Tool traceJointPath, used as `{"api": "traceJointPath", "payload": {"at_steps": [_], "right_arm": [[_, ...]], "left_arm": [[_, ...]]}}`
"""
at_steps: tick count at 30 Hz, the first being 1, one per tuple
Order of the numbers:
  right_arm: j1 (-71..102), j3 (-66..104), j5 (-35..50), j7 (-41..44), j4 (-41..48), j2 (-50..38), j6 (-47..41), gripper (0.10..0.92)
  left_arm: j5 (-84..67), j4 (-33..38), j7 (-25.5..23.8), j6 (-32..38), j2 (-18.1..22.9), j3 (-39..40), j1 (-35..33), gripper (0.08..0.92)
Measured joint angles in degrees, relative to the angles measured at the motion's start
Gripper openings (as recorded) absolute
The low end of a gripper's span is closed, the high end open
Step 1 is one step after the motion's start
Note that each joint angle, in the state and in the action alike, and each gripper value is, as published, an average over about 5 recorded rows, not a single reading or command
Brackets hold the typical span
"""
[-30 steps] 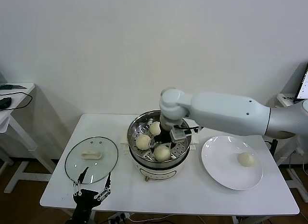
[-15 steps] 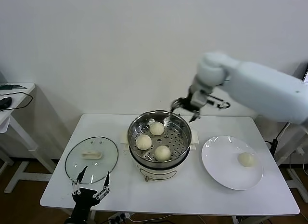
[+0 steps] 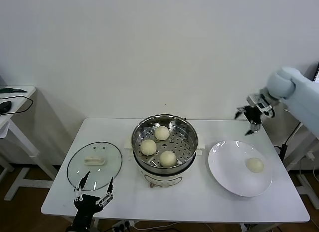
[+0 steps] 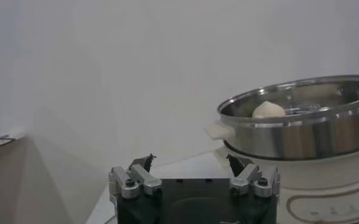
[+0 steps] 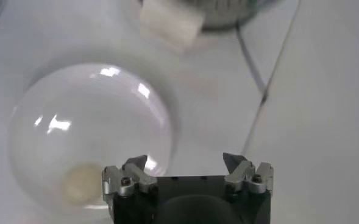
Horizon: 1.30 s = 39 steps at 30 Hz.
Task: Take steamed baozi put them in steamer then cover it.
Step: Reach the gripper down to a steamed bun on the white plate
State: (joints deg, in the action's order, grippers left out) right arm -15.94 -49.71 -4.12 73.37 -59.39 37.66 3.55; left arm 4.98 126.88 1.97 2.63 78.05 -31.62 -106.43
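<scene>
Three round, cream-white buns are seen seated on the perforated steel floor of the steamer, a shiny round pot on a cream body with side handles, placed mid-tabletop. No writing can be read on it. A fourth bun is left on the flat white plate to the steamer's right. The round glass lid, cream handle uppermost, is laid flat on the steamer's other side. The right gripper is held high above the plate's far edge, jaws spread, nothing gripped. The left gripper is parked high at the near edge beside the lid, jaws likewise apart.
</scene>
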Motion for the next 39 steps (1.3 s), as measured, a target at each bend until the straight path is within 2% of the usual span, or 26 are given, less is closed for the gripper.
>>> {"api": "traceJointPath", "payload": {"at_steps": [14,30,39], "right_arm": [[13.5,7.0,-4.0,-2.3,4.4,-1.4,-2.5,0.823],[19.2,11.2,-6.3,-4.3,7.0,-0.2,-2.9,0.821],[20.3,12.4,-6.7,-4.8,7.6,0.2,-2.6,0.722]], "left_arm": [[0.0,0.0,0.0,-0.1,0.5,0.0,-0.5,0.823],[0.0,-0.3,0.0,0.0,0.7,0.0,-0.4,0.823],[-0.4,-0.6,-0.1,0.0,0.4,-0.3,0.0,0.823]]}}
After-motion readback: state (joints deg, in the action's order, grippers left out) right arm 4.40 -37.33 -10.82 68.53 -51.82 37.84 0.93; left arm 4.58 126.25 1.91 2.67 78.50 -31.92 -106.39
